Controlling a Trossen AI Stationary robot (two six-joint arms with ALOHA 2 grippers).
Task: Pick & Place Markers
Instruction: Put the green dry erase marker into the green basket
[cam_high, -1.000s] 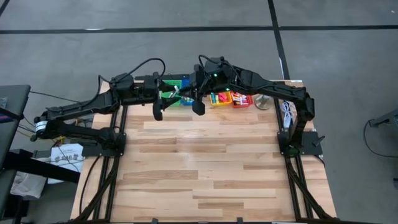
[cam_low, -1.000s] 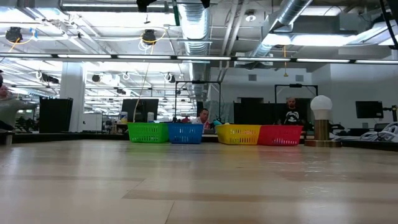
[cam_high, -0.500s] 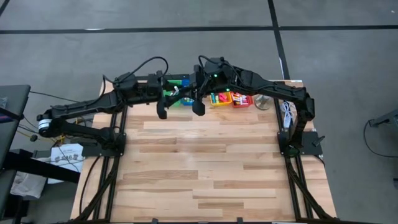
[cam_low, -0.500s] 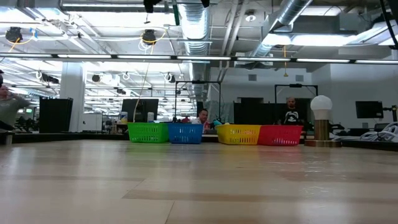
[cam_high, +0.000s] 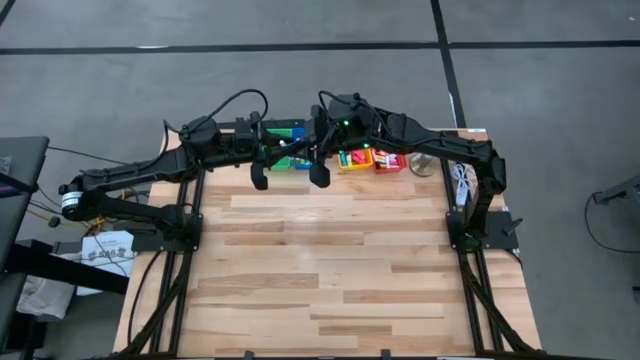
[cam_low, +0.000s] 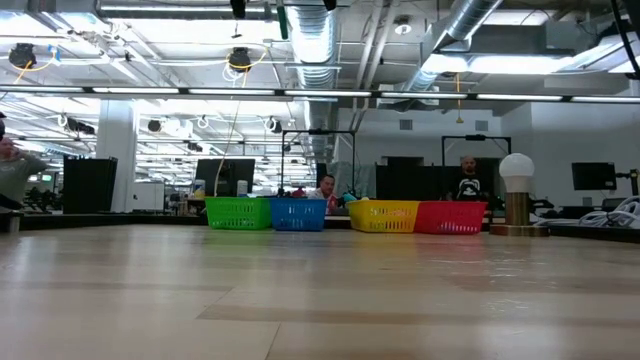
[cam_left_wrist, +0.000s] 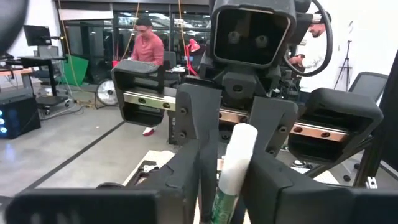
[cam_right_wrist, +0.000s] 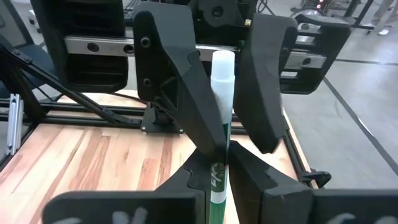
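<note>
In the high view, the left gripper (cam_high: 272, 158) and the right gripper (cam_high: 306, 152) meet tip to tip above the row of bins (cam_high: 362, 158) at the far edge of the table (cam_high: 330, 270), with a green marker (cam_high: 288, 152) spanning between them. In the low view, the green, blue, yellow and red bins (cam_low: 345, 215) stand in a row at the far end of the table (cam_low: 320, 300); only the dark tips of both grippers show at the top edge. In the left wrist view, the white-capped green marker (cam_left_wrist: 231, 171) stands between the left fingers (cam_left_wrist: 186, 155), but whether they press it cannot be told, while the right wrist view shows the right fingers (cam_right_wrist: 245, 168) clamped on the marker (cam_right_wrist: 221, 124).

We can see the green marker's (cam_right_wrist: 217, 180) lower end, it's hanging at the top of the low view. Bin (cam_high: 384, 160) contents are too small to sort out from above.
</note>
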